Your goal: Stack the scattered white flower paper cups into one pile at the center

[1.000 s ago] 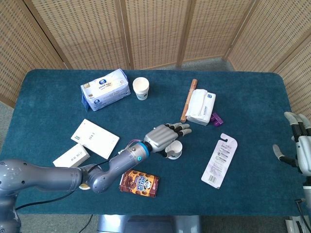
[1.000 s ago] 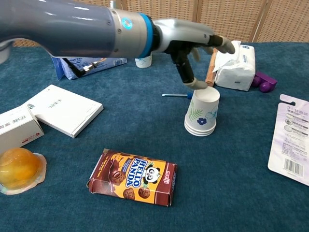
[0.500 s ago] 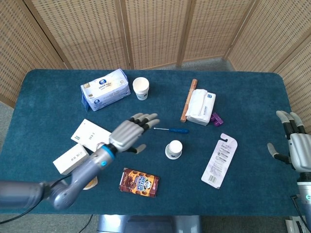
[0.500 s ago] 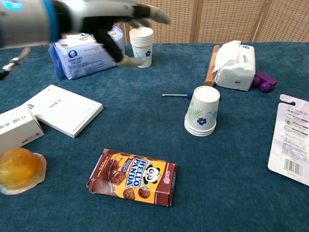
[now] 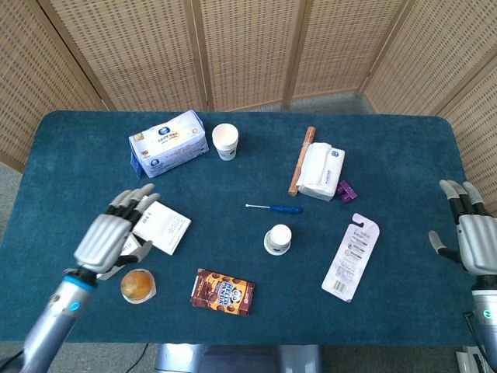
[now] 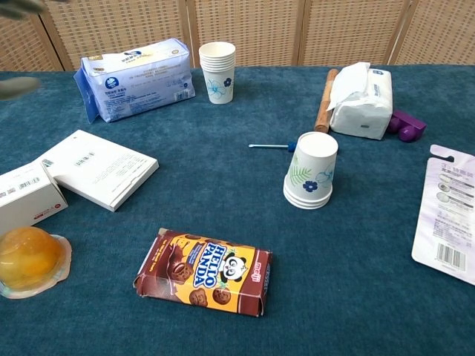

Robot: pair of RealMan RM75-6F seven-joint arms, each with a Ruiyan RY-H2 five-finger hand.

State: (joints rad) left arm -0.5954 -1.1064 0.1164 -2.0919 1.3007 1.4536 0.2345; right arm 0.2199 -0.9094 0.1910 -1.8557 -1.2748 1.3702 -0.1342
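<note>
An upside-down pile of white flower paper cups (image 5: 277, 239) (image 6: 311, 171) stands near the table's middle. A second pile of flower cups (image 5: 225, 141) (image 6: 217, 71) stands upright at the back, beside the tissue pack. My left hand (image 5: 112, 235) hovers open over the white boxes at the front left, holding nothing; in the chest view only a blurred fingertip shows at the left edge. My right hand (image 5: 468, 236) is open at the table's right edge, fingers apart and empty.
A blue tissue pack (image 6: 133, 77), two white boxes (image 6: 97, 168), a jelly cup (image 6: 30, 259), a Hello Panda box (image 6: 203, 271), a blue screwdriver (image 6: 272, 146), a wooden stick (image 6: 324, 100), a wipes pack (image 6: 361, 90), a purple item (image 6: 405, 127) and a blister pack (image 6: 448, 213) lie around.
My left hand moved away from the upside-down cup pile and swept back left to the table's front-left side. My right hand barely shifted.
</note>
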